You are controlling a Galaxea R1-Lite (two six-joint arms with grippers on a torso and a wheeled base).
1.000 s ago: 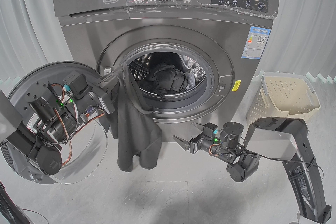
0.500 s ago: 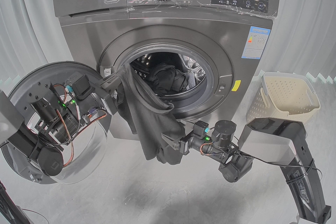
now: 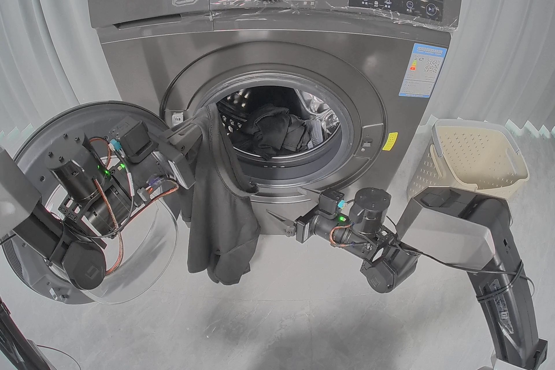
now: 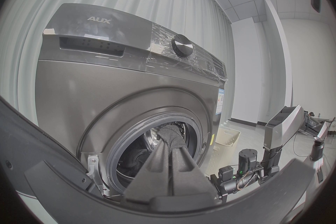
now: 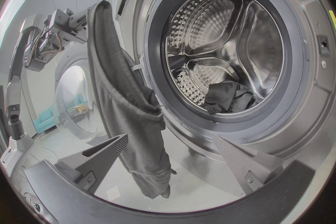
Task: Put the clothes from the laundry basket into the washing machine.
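A dark grey garment hangs from my left gripper, which is shut on its top edge beside the left rim of the washing machine opening. The cloth dangles free toward the floor. In the left wrist view the fingers pinch the cloth. My right gripper is open, low in front of the opening, to the right of the garment and apart from it. Its view shows the hanging garment between its open fingers. Black clothes lie in the drum.
The round door stands open at the left, behind my left arm. A cream laundry basket sits on the floor right of the machine, with no clothes visible inside. Bare grey floor lies in front.
Half a second ago the garment's lower end hung further right, at the open right gripper. The cloth has now swung back and hangs straight down, and the right gripper is clear of it.
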